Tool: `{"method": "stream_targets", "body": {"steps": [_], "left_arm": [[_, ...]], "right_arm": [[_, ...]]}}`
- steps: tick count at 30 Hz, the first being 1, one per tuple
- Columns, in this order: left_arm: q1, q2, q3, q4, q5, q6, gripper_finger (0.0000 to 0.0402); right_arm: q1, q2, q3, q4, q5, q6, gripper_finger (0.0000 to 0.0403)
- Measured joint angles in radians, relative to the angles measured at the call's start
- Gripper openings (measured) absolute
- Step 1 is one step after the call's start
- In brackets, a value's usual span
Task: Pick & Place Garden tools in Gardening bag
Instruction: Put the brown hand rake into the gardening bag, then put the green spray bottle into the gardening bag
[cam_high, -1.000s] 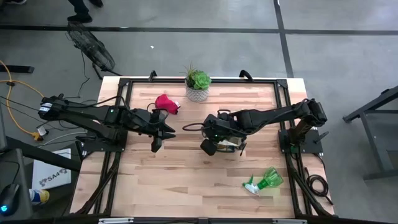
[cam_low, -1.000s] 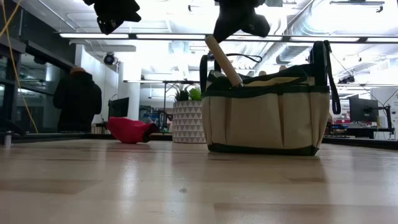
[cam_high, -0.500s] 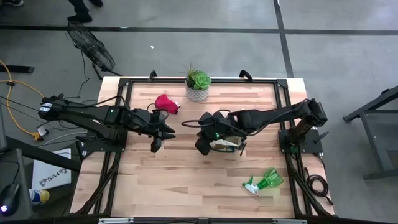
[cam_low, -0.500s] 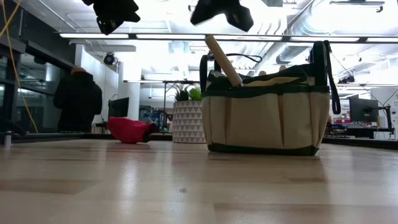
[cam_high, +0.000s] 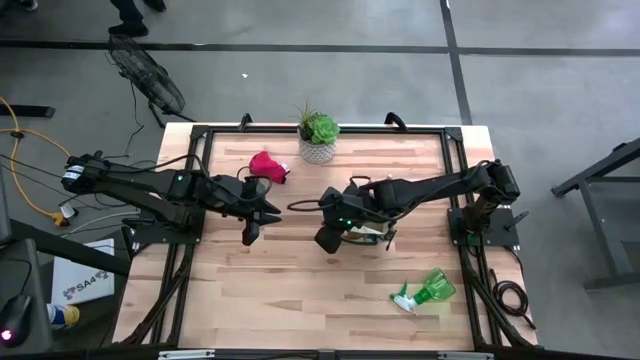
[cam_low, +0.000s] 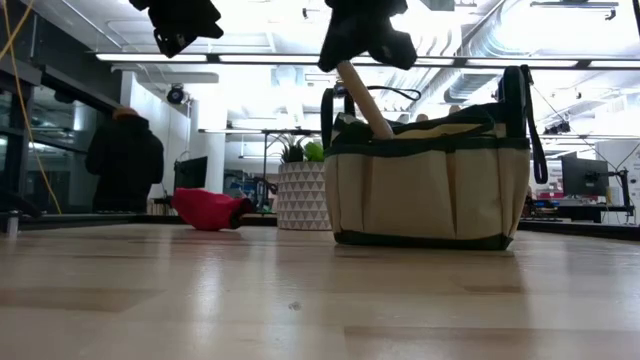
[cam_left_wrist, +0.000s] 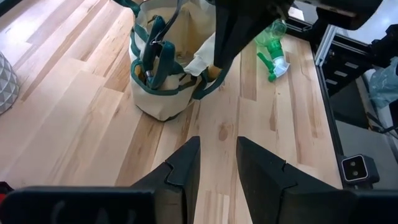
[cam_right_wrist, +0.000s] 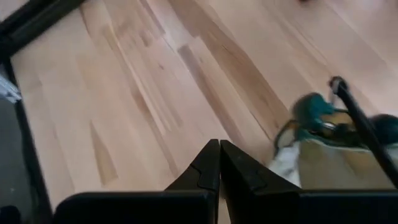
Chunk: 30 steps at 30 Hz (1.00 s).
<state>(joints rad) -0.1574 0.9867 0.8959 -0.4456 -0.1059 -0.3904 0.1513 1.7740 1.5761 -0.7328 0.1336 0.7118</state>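
We see the bag (cam_high: 362, 226) standing upright near the middle of the table (cam_high: 300, 290), with tools already inside it. In the low view a wooden handle (cam_low: 364, 100) leans out over the bag's rim, and the left wrist view shows dark teal shears (cam_left_wrist: 153, 53) tucked in among the pockets.

Our right gripper (cam_high: 328, 238) hangs over the bag's left edge, above the wooden handle. Its fingers (cam_right_wrist: 211, 163) are pressed together with nothing between them, and the right wrist view looks down past them at bare table and one corner of the bag.

Our left gripper (cam_high: 250, 232) hovers above the table, well to the left of the bag. Its fingers (cam_left_wrist: 189, 163) stand a little apart and hold nothing.

Two tools lie outside the bag. The red glove (cam_high: 266, 165) sits toward the far edge of the table, just beside the white pot (cam_high: 317, 150) with the green succulent. The spray bottle (cam_high: 427, 290) lies on its side near the table's front right corner, well apart from the bag.

In the low view a person (cam_low: 124, 158) in dark clothes stands in the room beyond the table.
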Motion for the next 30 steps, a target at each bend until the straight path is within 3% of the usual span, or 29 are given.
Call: {"method": "stream_targets", "body": {"steps": [17,30], "left_arm": [[0.0,0.0,0.0,-0.002,0.013,-0.007,0.0101],[0.0,0.0,0.0,-0.003,0.016,-0.007,0.0101]], "right_arm": [[0.034,-0.044,0.001,-0.344,0.112,0.126,0.0003],[0.043,-0.108,0.001,-0.424,0.13,0.185,0.0003]]}}
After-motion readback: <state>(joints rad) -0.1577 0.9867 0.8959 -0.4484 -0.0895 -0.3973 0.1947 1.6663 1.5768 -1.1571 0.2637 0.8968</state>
